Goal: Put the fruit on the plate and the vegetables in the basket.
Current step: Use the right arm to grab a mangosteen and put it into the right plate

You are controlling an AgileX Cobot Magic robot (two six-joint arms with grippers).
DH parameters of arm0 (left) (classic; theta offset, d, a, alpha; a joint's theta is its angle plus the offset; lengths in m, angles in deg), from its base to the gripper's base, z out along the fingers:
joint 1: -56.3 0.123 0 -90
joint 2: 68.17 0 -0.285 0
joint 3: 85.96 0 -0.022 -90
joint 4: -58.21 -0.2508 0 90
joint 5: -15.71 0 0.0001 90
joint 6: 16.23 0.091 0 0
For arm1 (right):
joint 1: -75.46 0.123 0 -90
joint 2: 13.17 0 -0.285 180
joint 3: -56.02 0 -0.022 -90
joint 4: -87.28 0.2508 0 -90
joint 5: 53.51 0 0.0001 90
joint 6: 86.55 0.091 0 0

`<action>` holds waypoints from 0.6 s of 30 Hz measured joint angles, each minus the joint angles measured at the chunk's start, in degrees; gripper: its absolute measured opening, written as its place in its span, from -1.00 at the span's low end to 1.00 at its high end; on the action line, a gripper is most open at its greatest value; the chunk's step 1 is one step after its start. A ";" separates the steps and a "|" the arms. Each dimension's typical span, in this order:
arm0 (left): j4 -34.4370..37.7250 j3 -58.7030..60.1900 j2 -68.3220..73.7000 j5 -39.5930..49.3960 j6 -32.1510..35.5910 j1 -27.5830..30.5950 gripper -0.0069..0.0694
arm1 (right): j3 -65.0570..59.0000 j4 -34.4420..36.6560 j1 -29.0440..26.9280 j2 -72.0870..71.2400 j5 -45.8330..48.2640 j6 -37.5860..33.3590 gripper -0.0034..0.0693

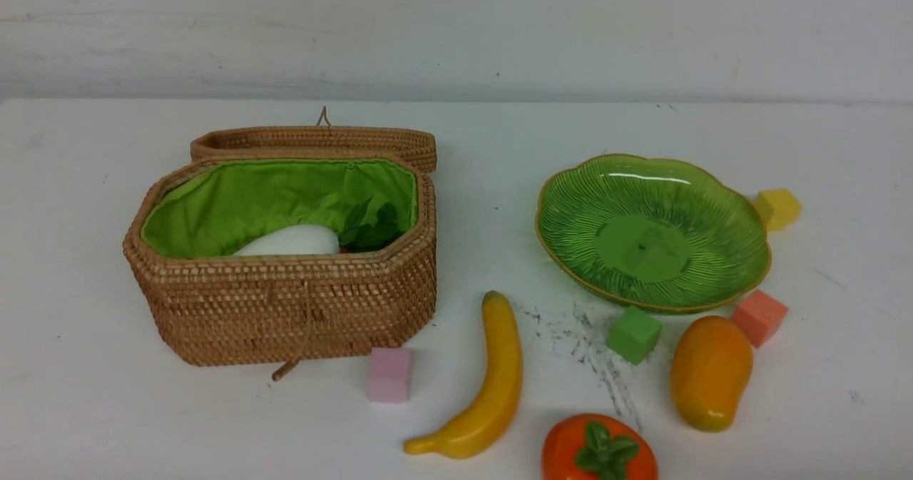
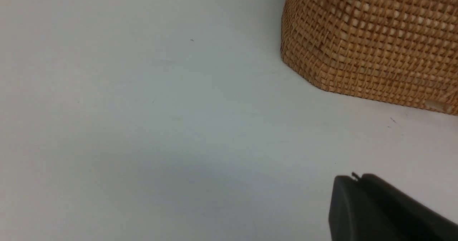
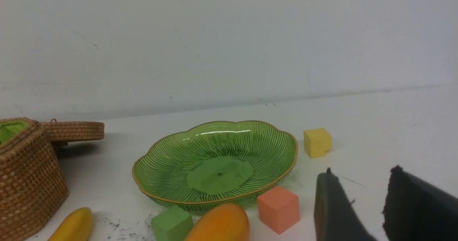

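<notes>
The woven basket (image 1: 285, 302) stands open at the left, its lid (image 1: 314, 141) folded back. Inside its green lining lie a white eggplant (image 1: 289, 241) and some dark green leaves (image 1: 371, 227). The green plate (image 1: 653, 230) sits empty at the right. In front of it lie a banana (image 1: 492, 387), a mango (image 1: 711, 371) and an orange-red fruit (image 1: 599, 451). My left gripper (image 2: 357, 178) is shut with nothing in it, beside the basket's wall (image 2: 372, 44). My right gripper (image 3: 361, 174) is open and holds nothing, near the plate (image 3: 214, 162). Neither arm shows in the front view.
Foam cubes lie around the plate: pink (image 1: 389, 374) by the basket, green (image 1: 633, 334), salmon (image 1: 759, 317) and yellow (image 1: 777, 209). Dark scuff marks (image 1: 592, 351) stain the white table between the banana and the mango. A pale wall rises behind the table.
</notes>
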 joint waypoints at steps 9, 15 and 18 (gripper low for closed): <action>0.00 0.00 0.00 0.00 0.00 0.00 -0.76 | 0.00 0.23 0.00 0.00 0.00 0.00 -0.23; 0.00 0.00 0.00 0.00 0.00 0.00 -0.74 | 0.00 1.28 0.00 0.00 -0.05 0.42 -0.23; 0.00 0.00 0.00 0.00 0.00 0.00 -0.73 | 0.00 2.15 0.00 0.00 -2.19 1.28 -0.23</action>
